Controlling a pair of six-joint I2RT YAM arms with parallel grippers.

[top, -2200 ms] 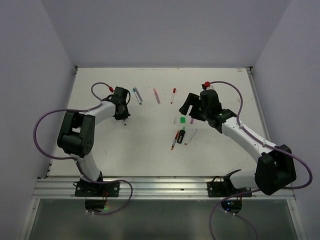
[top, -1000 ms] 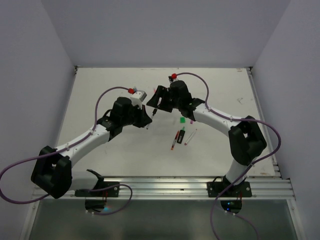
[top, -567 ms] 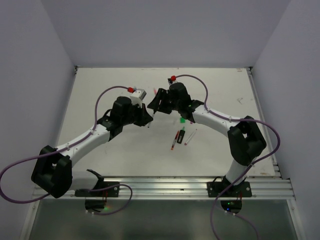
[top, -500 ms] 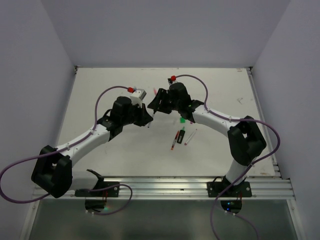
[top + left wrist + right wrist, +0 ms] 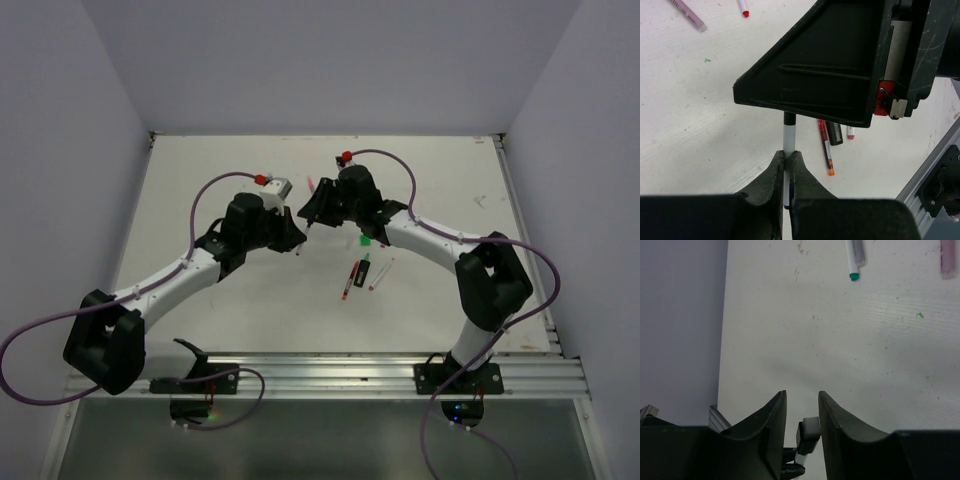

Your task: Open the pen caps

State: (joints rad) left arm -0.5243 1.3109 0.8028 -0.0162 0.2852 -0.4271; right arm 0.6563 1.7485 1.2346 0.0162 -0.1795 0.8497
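My left gripper [image 5: 297,246] [image 5: 788,156] is shut on a pen with a white barrel [image 5: 789,138], held above the table and pointing up at my right gripper [image 5: 311,217]. The pen's black cap [image 5: 789,118] [image 5: 808,434] has a pale end and sits between the right gripper's [image 5: 802,392] two fingers. A gap shows on its left side and the right finger is very close to it, so the right gripper is open. The left fingertips [image 5: 792,471] show just below the cap.
A red pen [image 5: 350,280] [image 5: 826,150], a green-and-black highlighter [image 5: 362,270], a whitish pen [image 5: 381,273] and a loose green cap [image 5: 366,240] lie right of centre. A teal-tipped pen [image 5: 854,260] and a pink pen [image 5: 946,257] lie at the back of the table.
Both arms swung in to the middle with the pen raised between them. Over the last second the right jaws have narrowed around the cap; the left grip is unchanged.
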